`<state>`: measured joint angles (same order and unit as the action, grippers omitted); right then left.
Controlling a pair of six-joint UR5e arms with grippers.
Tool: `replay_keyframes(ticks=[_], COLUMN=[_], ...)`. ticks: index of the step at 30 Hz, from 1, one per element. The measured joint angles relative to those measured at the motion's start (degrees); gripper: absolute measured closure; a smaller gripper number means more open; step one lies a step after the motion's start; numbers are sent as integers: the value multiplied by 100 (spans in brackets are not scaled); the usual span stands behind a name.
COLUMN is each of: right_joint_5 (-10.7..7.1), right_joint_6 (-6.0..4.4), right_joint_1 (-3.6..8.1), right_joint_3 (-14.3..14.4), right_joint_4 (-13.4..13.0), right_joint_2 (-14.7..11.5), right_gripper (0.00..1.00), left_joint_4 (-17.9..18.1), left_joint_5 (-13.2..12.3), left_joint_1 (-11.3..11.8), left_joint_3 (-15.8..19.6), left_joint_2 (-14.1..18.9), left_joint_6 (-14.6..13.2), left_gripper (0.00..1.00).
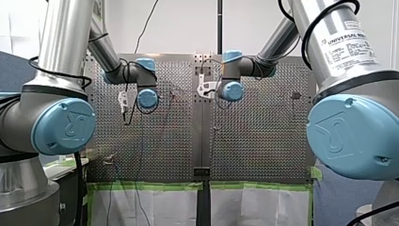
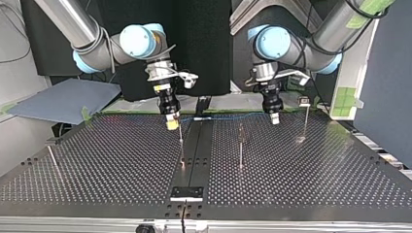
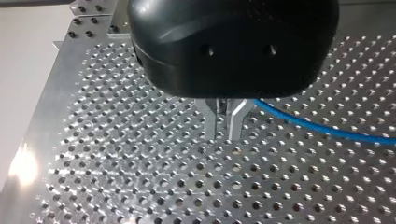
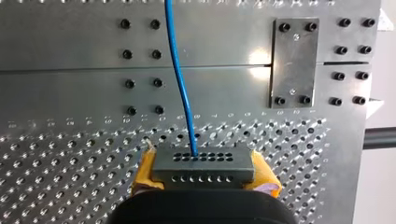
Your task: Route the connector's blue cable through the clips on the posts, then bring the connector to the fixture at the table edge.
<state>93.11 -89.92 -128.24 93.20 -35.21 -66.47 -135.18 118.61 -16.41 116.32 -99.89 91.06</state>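
Right gripper: upper left of centre in the top view, hanging low over the far part of the perforated table. Its yellow pads were clamped on either end of the connector, a grey block with two rows of small holes facing outward.

Blue cable: it left the connector's farther row of holes and ran straight ahead of the right gripper over the bare metal strip. In the top view it stretched just above the table's far edge, from the centre of the frame rightward to the left gripper.

Left gripper: upper right of centre in the top view. Its metal fingers pointed down at the table and were drawn almost together. The cable came out from right behind them and ran off to one side, so they seemed to be pinching it.

Posts: thin and upright, spread across the middle of the top view. One stood directly below the right gripper. Another, at the right, had a small clip on top. The cable lay beyond them.
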Motion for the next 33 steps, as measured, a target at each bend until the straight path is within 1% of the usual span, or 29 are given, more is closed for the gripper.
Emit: replay_keyframes(ticks=[6, 7, 10, 16, 22, 26, 29, 33], right_joint_5=[-71, -84, -104, -144, -152, -152, -152, -157], right_joint_6=[-67, -82, -115, -167, -177, -183, -196, -214], right_joint_1=[32, 42, 68, 107, 117, 119, 121, 132], right_joint_3=[-85, -94, -111, -126, -127, -128, -129, -129], right_joint_4=[10, 8, -1, -7, 11, 4, -13, -49], right_joint_2=[10, 14, 27, 85, 217, 241, 253, 278], right_gripper=[100, 100, 100, 100, 100, 100, 100, 100], left_joint_4=[-65, -70, -77, -80, -142, -164, -157, -101], left_joint_5=[-282, -314, -388, -446, -485, -530, -571, -643], left_joint_1=[30, 34, 57, 91, 122, 124, 128, 134], left_joint_3=[-179, -195, -229, -241, -233, -231, -236, -267], left_joint_2=[-5, -5, -11, -14, -16, -21, -71, -226], left_joint_6=[-1, -1, -1, 0, 28, 33, 34, 25], left_gripper=[84, 82, 82, 82, 82, 82, 82, 82])
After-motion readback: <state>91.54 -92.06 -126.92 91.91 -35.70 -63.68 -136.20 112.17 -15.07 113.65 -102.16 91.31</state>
